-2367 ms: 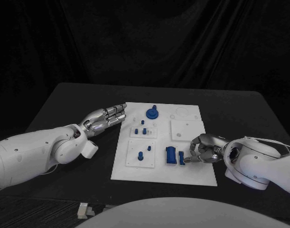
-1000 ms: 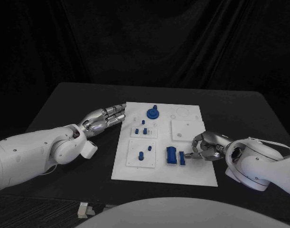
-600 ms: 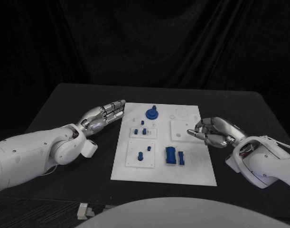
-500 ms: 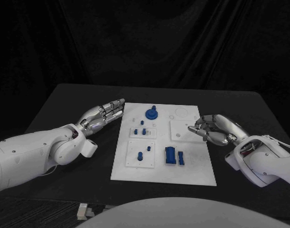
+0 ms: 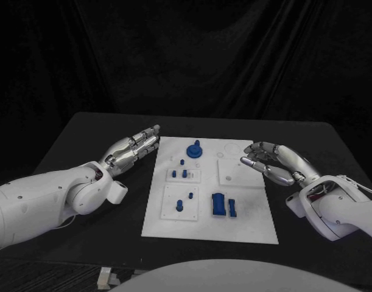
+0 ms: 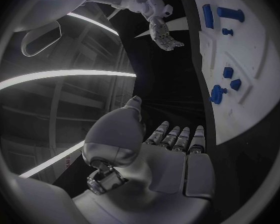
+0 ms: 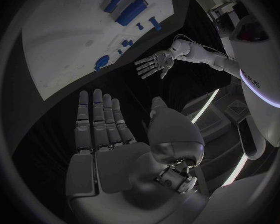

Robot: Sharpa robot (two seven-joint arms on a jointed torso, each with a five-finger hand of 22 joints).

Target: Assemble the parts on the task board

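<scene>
**Both hands off the board, parts sitting on it**

Fingers on both hands are spread and holding nothing, as far as I can see from my end.

Head view: left hand (image 5: pixel 131 149) hangs just beside the left edge of the task board (image 5: pixel 210 228), fingers stretched out flat. Right hand (image 5: pixel 273 162) sits at the board's right edge, fingers loosely bent, nothing in them. On the board I've got a round blue part with a peg (image 5: pixel 195 149) at the far end, small blue pegs (image 5: pixel 179 174) in the middle, a short blue pin (image 5: pixel 181 204) nearer me, and two upright blue blocks (image 5: pixel 223 205) just beside it.

Left wrist view: palm and fingers (image 6: pixel 177 137) extended, empty, board edge alongside them.

Right wrist view: same story — flat empty palm, fingers (image 7: pixel 96 115) straight, board beyond the fingertips.

My worry: the parts are tiny and stand close together, so a hand coming in could knock a neighbour over — or shove the board itself.
</scene>
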